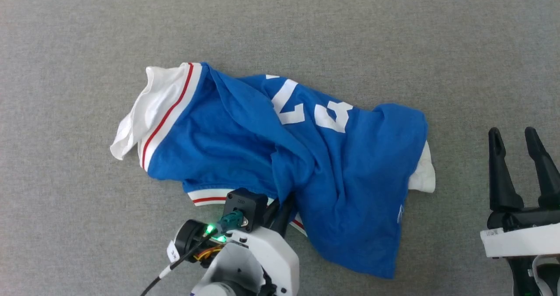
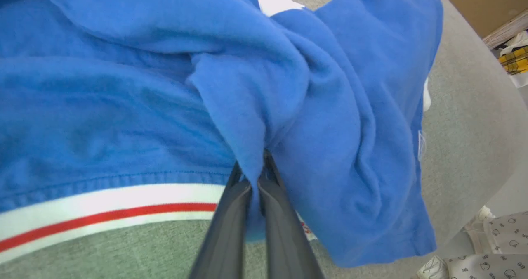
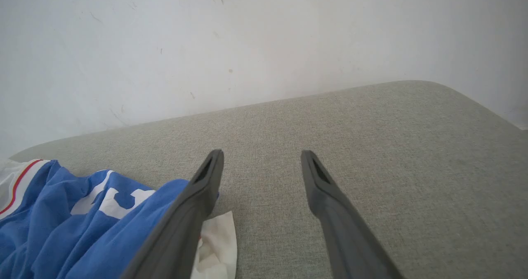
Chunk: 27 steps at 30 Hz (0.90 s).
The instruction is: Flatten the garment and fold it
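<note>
Left gripper (image 2: 258,167): fingers closed together on a pinched fold of blue cloth at the near edge of the garment (image 1: 245,142), just beside its white-and-red hem band (image 1: 210,198). Right gripper (image 1: 512,132): fingers apart, holding nothing, well clear of the garment's right side.

Garment lies crumpled on the grey padded surface (image 1: 306,24), twisted through the middle, with deep creases running away from the pinch. Beyond the creases, the white lettering (image 1: 315,107) is partly buried in folds. One white sleeve (image 1: 148,107) with a red stripe sticks out at the garment's far left. A second white patch (image 1: 422,173) shows under its right edge.

Assessment: light, soft, limp jersey. It will likely drape and bunch rather than hold shape, and a single-point pull may drag the whole piece. Recommended holds: the hem band and the sleeve seams, which look thicker and easier to pinch, with one gripper at each side to draw it flat.
</note>
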Motion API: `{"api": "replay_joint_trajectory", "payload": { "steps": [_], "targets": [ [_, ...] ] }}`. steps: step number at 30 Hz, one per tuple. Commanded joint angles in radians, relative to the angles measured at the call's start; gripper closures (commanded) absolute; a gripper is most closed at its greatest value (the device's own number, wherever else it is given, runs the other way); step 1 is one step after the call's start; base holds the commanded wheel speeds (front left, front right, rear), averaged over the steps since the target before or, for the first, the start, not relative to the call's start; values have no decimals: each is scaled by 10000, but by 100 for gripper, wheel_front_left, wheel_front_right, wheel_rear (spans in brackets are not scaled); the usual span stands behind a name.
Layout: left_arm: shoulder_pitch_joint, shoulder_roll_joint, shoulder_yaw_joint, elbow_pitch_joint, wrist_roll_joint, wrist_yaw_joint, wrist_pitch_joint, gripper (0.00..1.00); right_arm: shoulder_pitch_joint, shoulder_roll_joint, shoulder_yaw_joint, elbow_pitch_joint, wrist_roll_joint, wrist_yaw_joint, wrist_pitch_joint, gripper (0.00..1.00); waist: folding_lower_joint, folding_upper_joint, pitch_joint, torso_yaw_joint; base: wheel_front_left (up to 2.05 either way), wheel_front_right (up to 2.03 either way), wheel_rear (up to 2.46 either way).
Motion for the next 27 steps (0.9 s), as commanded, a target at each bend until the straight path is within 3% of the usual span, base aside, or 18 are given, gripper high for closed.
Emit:
{"api": "replay_joint_trajectory", "payload": {
  "steps": [1, 8, 11, 14, 19, 24, 27],
  "targets": [
    [-18, -60, 17, -46, -78, -82, -83, 100, -122, -44, 24, 9, 61, -9, -34, 0, 0, -1, -1, -5, 0, 0, 0],
    [-1070, -708, 337, -836, -1625, -443, -902, 100, -178, -31, -230, 46, 87, -9, -120, 0, 0, -1, -25, -85, 0, 0, 0],
    [-2110, -832, 435, -1060, -2303, -345, -963, 100, -333, -30, -306, 48, 84, -9, -145, 0, 0, -1, 19, -258, 0, 0, 0],
    [-3370, -876, 477, -1076, -3223, 86, -969, 100, -480, -20, -411, 98, 112, -9, -183, 0, 0, -1, 118, -487, 0, 0, 0],
    [-5822, -883, 483, -111, -4789, 1306, -1034, 100, -651, 10, -443, 328, 185, -9, -282, 0, 0, -1, 447, -958, 0, 0, 0],
    [-7906, -884, 1070, 2345, -4877, 1994, -1410, 100, -849, 56, -203, 693, 358, -9, -500, 0, 0, -1, 790, -1524, 0, 0, 0],
    [-8706, -745, 1740, 3942, -4546, 2286, -2292, 100, -1011, 73, 33, 935, 466, -9, -648, 0, 0, -1, 994, -1880, 0, 0, 0]
  ]
}}
